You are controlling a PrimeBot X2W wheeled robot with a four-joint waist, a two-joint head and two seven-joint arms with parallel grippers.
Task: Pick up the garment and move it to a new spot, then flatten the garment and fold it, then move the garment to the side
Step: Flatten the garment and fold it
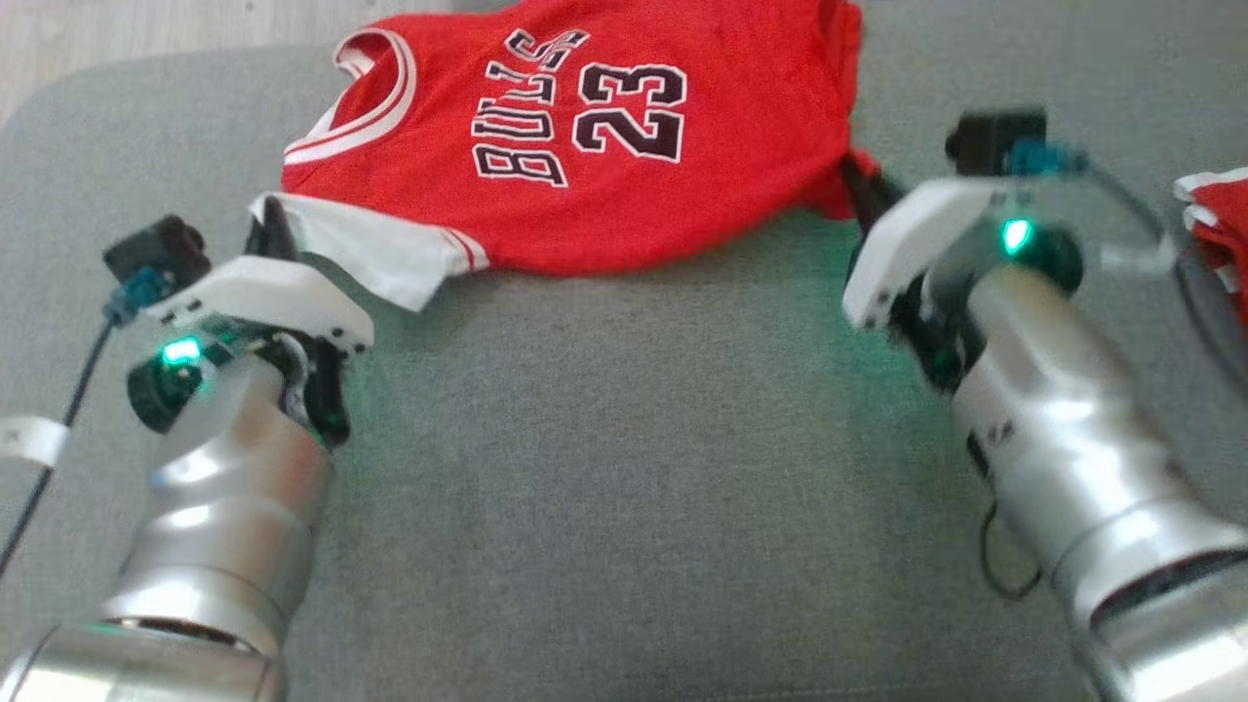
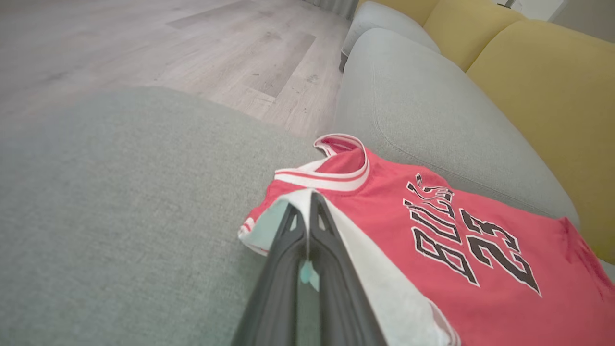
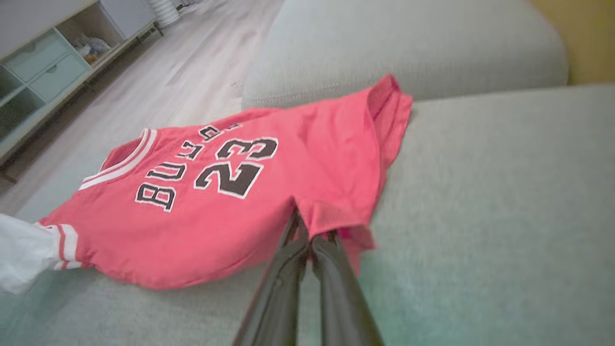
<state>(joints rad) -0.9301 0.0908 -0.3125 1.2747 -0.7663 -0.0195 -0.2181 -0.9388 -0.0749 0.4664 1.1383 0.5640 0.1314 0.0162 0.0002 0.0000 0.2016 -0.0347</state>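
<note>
The garment is a red jersey printed "BULLS 23" with white sleeves. It lies mostly spread at the far middle of a grey cushion, collar to the left. My left gripper is shut on the white sleeve at the jersey's near left corner. In the left wrist view my left gripper pinches that sleeve of the garment. My right gripper is shut on the red hem corner at the near right. In the right wrist view my right gripper has the bunched hem of the garment between its tips.
Another red and white piece of cloth lies at the right edge. A second grey cushion and yellow back cushions lie beyond the jersey. Wooden floor borders the cushion's far left, and a shelf unit stands along the wall.
</note>
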